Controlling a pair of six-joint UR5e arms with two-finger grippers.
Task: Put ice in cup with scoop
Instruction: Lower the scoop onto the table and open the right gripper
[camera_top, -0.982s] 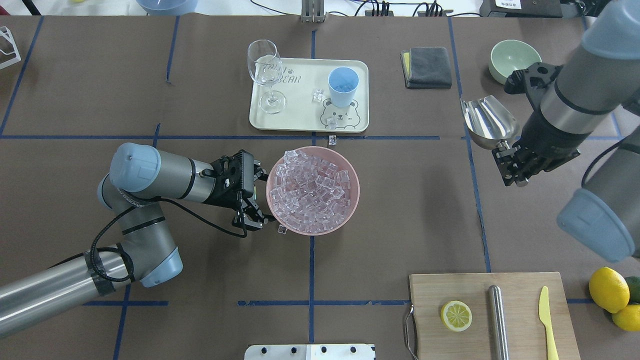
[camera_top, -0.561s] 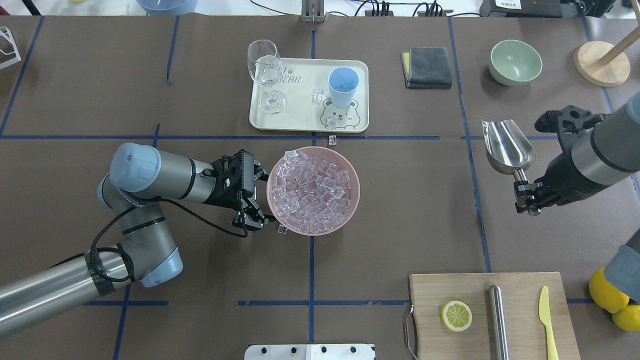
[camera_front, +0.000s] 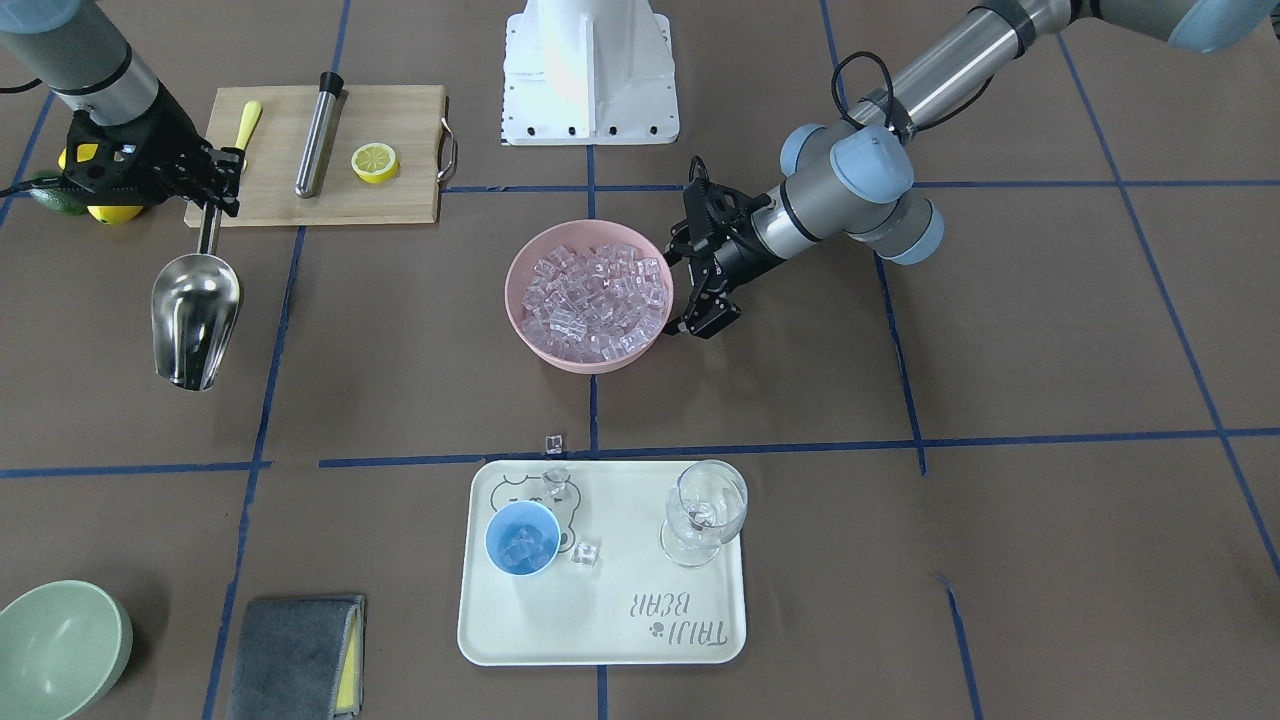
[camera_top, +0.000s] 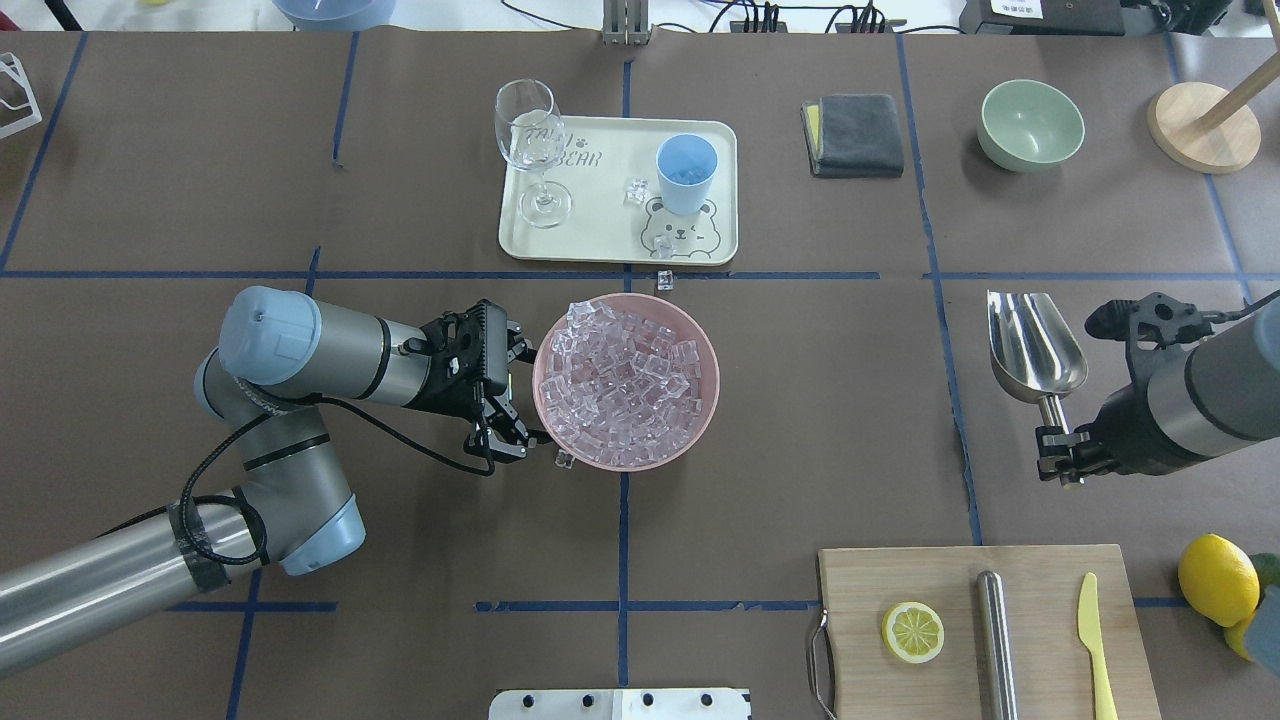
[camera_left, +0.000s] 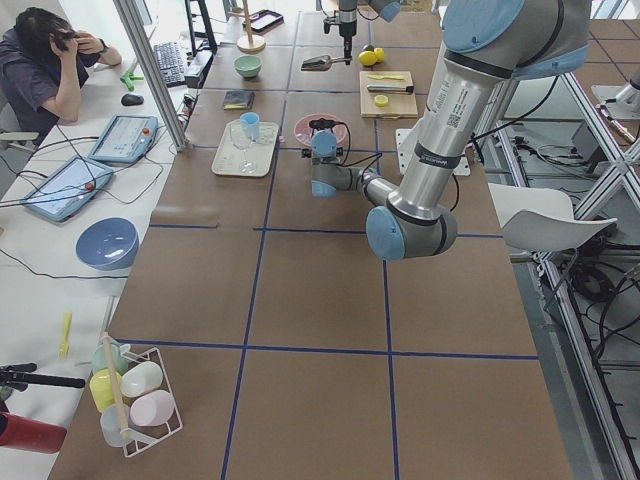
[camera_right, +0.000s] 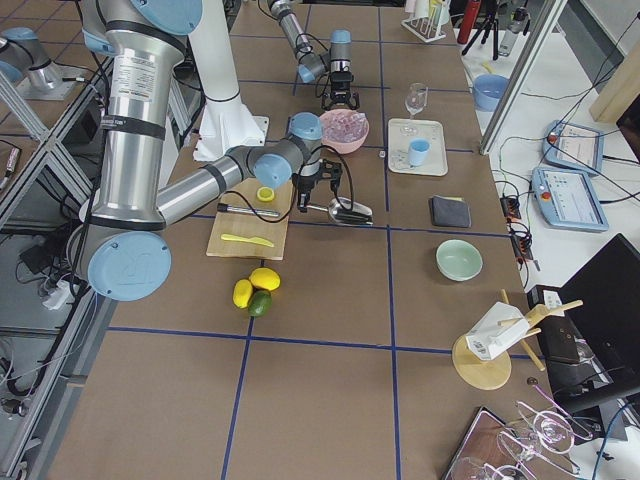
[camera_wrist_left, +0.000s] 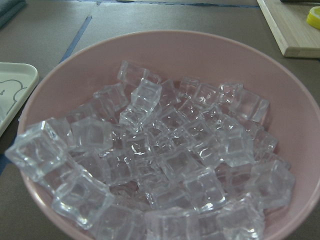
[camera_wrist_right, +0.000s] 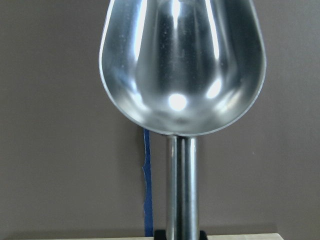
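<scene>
The empty steel scoop (camera_top: 1035, 345) hangs over bare table at the right, with its trough pointing away from me; it also shows in the right wrist view (camera_wrist_right: 182, 65). My right gripper (camera_top: 1058, 452) is shut on its thin handle. The light-blue cup (camera_top: 686, 172) stands on the cream tray (camera_top: 600, 240) with a few cubes inside (camera_front: 520, 545). The ice (camera_top: 620, 380) fills a pink bowl (camera_top: 714, 385) at mid-table. My left gripper (camera_top: 514, 392) is open, with its fingers against the bowl's left outer wall. Its wrist view looks into the ice (camera_wrist_left: 160, 160).
A wine glass (camera_top: 530, 150) shares the tray. Loose cubes lie on the tray (camera_top: 636, 190) and on the table (camera_top: 664, 283). At the back right are a grey cloth (camera_top: 855, 135) and a green bowl (camera_top: 1030, 125). A cutting board (camera_top: 1040, 650) and lemons (camera_top: 1215, 578) are at the front right.
My right arm has carried the scoop toward my side and further right, away from the green bowl. The left arm and the bowl have not moved.
</scene>
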